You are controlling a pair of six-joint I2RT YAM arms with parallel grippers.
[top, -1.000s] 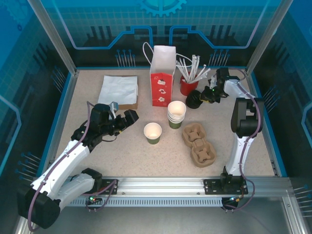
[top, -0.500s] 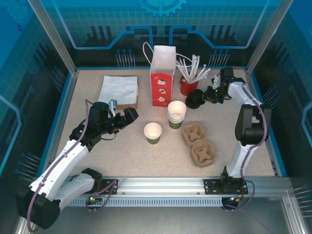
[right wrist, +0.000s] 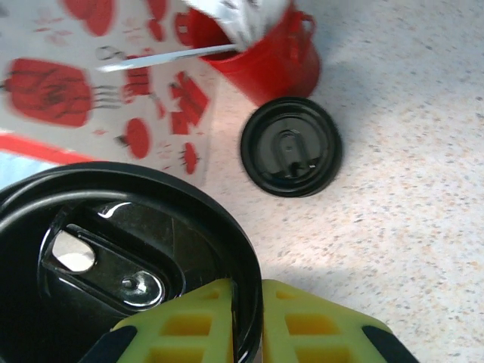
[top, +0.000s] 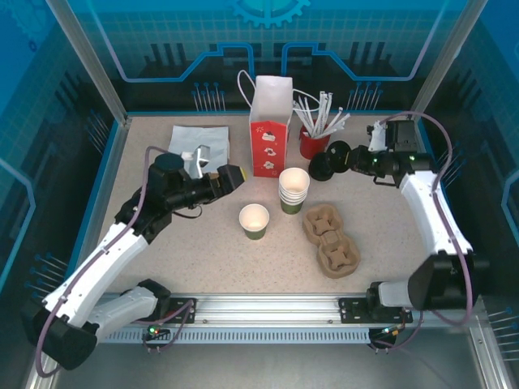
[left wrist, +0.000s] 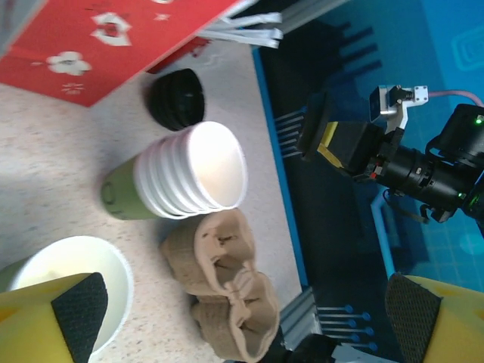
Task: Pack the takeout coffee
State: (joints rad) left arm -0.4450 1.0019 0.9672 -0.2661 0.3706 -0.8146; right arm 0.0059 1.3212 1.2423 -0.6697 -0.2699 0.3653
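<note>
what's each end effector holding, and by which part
The right end effector pinches a black lid by its rim; the left end effector is open and holds nothing.

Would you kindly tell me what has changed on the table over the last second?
The right gripper, shut on a black lid, has drawn it back to the right, away from the second lid left beside the red holder. The open left gripper moved farther out, toward the red bag. The takeout coffee, cup stack and carrier stayed put.
</note>
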